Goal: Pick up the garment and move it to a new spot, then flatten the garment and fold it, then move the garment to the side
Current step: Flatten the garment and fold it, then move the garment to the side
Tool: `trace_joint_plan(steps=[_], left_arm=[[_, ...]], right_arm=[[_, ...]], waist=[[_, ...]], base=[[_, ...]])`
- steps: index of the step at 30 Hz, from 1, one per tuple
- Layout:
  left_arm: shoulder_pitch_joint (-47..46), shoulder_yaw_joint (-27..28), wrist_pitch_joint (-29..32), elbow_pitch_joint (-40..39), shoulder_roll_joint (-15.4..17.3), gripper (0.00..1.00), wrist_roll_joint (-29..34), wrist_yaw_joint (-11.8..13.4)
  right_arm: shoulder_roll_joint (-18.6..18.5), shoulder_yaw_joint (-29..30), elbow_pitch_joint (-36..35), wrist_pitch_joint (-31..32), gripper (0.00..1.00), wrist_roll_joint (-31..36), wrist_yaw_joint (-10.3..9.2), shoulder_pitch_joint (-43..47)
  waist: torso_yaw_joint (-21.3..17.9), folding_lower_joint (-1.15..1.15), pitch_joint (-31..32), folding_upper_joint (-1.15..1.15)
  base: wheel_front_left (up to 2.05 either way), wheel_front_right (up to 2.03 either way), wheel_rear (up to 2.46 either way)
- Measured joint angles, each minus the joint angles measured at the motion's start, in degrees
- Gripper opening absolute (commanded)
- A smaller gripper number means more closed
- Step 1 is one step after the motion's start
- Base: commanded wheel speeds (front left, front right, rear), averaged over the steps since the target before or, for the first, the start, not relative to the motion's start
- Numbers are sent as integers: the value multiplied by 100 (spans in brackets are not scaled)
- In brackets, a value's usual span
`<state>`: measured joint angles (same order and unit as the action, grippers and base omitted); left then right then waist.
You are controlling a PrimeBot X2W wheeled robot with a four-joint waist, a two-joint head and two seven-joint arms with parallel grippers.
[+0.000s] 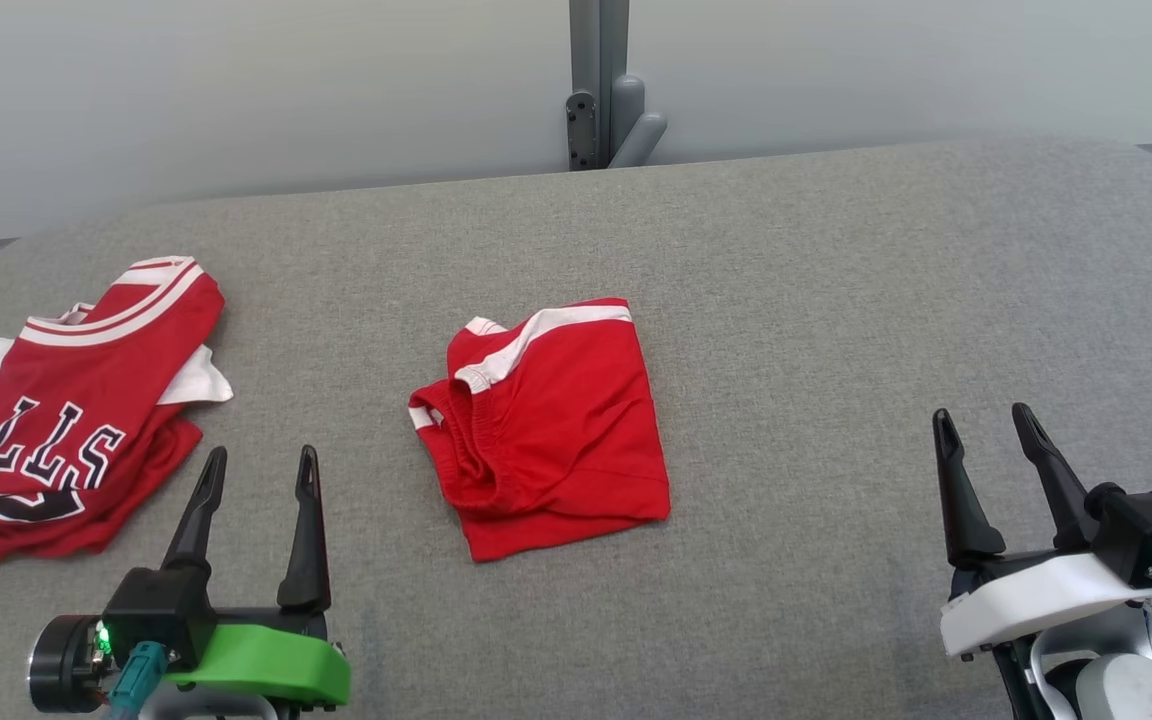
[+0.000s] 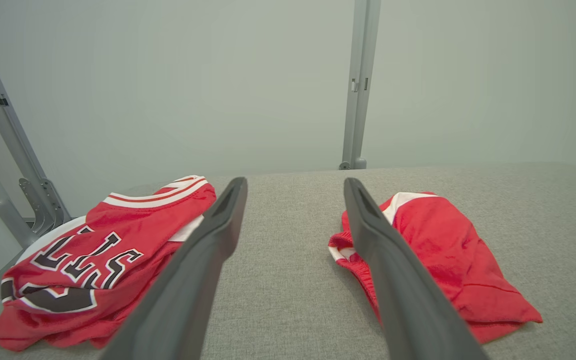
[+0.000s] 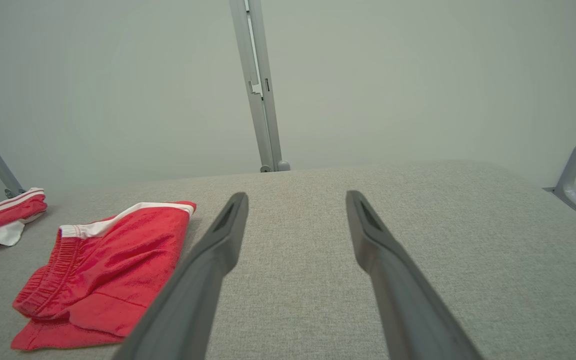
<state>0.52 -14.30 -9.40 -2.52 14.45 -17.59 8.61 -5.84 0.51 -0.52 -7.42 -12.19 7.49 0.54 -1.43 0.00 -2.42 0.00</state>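
Observation:
A red garment [image 1: 556, 420] with white stripes and an elastic waistband lies folded into a rough square at the middle of the grey padded surface [image 1: 836, 300]. My left gripper [image 1: 263, 455] stands open near the front edge, to the garment's left and apart from it. The left wrist view shows the garment [image 2: 443, 250] beyond the right finger of that open gripper [image 2: 294, 185]. My right gripper [image 1: 982, 414] is open at the front right, well clear of the garment. From the right wrist, the garment [image 3: 113, 260] lies left of the empty gripper [image 3: 296, 196].
A red jersey [image 1: 76, 410] with black-and-white lettering lies crumpled at the surface's left edge, also seen as the jersey [image 2: 93, 255] in the left wrist view. A grey post [image 1: 598, 80] stands behind the far edge against a pale wall. Bare surface stretches to the right.

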Motion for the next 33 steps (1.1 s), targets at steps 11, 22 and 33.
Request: trace_joint_plan(steps=[11,22,33], left_arm=[[-135,-36,-3,-56,11,100,-10,23],[-1014,-254,-271,9,-227,100,38,-126],[-1349,-313,-499,210,-476,100,53,-235]], right_arm=[[-109,-41,159,4,100,-26,0,-154],[-465,-597,1260,-1,100,-312,0,-1053],[-642,-1452,2826,-176,100,-837,1,-1944]], waist=[[150,0,-64,0],[790,0,-483,0],[1638,0,-950,0]], base=[[0,0,0],[0,0,0],[0,0,0]])
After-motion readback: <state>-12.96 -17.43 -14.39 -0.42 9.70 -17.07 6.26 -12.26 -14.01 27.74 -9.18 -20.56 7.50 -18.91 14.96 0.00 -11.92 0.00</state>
